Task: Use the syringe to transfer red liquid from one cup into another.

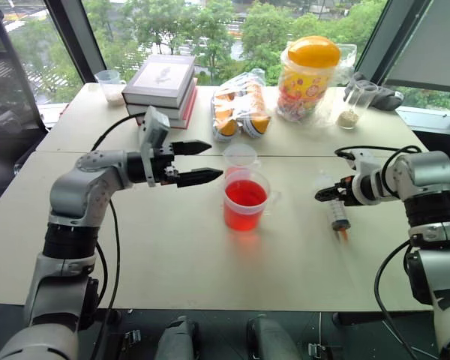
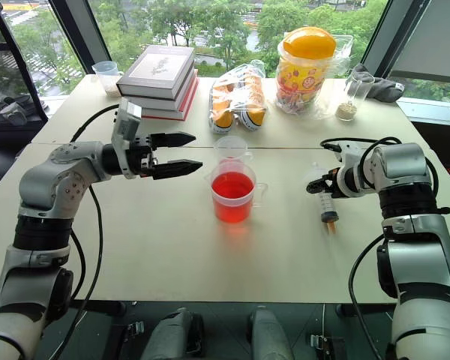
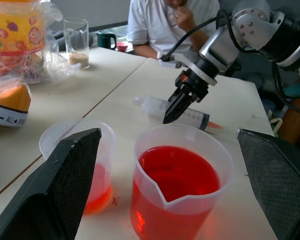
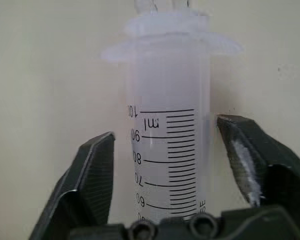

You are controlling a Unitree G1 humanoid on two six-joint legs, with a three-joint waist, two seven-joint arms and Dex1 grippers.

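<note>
Syringe (image 1: pixel 338 217) lies flat on the table (image 1: pixel 172 262), orange tip toward the near edge, well right of the two cups. Right gripper (image 2: pixel 313 187) sits over its upper barrel; in the right wrist view the black fingers (image 4: pixel 92 175) stand either side of the barrel with gaps showing, so the jaws are spread and grip nothing.

Left gripper (image 1: pixel 199 161) hovers level, just left of the cups, jaws wide apart and empty.

Big cup (image 1: pixel 246 199) with the side handle is nearly full of red liquid (image 1: pixel 244 193). Small cup (image 1: pixel 240 157) stands just behind it, close or touching, with a shallow red pool at the bottom in the left wrist view.

Risks, as judged:
- The round barrel could roll or skid if the fingers close off-centre
- The full big cup is light plastic; a nudge from the left fingers, which flank it in the left wrist view, would likely slop or tip it
- Any leftover liquid in the syringe could drip from the tip

Hard to make out:
- Plunger end hidden under the right gripper in the head views, cut off in the wrist view
- Cannot tell whether the barrel holds any liquid; it looks cloudy white
- Whether the cups touch is unclear
- Person seated beyond the table, partly cropped
</note>
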